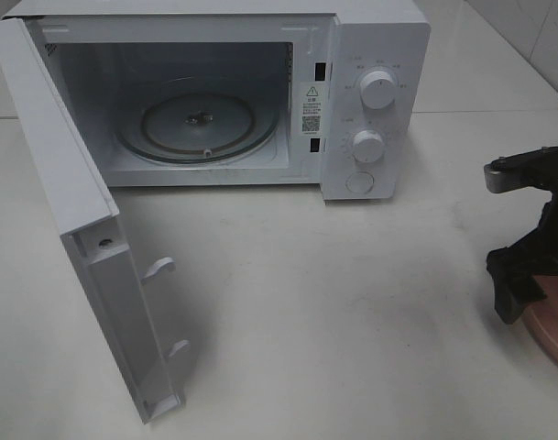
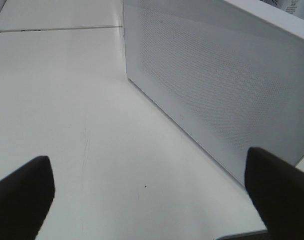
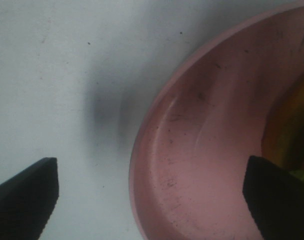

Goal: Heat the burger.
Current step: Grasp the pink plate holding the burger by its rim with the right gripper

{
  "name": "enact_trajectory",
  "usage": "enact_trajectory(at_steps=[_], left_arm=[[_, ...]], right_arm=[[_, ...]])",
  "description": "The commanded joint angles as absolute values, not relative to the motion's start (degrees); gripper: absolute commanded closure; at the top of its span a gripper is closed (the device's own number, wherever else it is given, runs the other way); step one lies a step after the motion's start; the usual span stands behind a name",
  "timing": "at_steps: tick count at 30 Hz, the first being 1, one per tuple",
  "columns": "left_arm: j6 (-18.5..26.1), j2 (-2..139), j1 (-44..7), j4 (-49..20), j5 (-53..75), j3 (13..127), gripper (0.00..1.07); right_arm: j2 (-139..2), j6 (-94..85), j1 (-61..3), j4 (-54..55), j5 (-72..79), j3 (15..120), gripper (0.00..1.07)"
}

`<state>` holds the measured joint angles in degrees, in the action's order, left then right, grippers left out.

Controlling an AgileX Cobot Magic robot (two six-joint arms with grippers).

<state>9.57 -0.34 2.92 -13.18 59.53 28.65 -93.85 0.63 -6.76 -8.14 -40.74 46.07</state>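
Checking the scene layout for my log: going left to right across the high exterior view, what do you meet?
Open microwave door → glass turntable → control panel → pink plate.

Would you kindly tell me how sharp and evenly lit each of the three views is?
Exterior high: sharp, soft even light, a faint shadow on the table beside the open door. Left wrist: slightly hazy, the dark fingertips blurred. Right wrist: the plate and burger out of focus, a smudged shadow on the table beside the plate.

One microwave (image 1: 375,55), one pink plate (image 3: 201,150), one burger (image 3: 290,125).
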Motion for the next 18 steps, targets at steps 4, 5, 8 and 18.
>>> enact_trajectory(at_steps=[4,5,8,18], left_arm=[[9.6,-1.7,2.6,-13.5,59.0,28.5,0.09],[9.6,-1.7,2.6,-13.5,59.0,28.5,0.09],[9.6,-1.7,2.6,-13.5,59.0,28.5,0.09],[9.6,-1.7,2.6,-13.5,59.0,28.5,0.09]], right_arm=[[-97.3,0.0,-6.1,-8.9,-38.2,46.3,0.13],[-97.3,0.0,-6.1,-8.9,-38.2,46.3,0.13],[-98.9,0.0,-6.1,-8.9,-35.9,45.4,0.14],[-99.6,0.5,-5.8,-10.1,-30.3,42.7,0.15]])
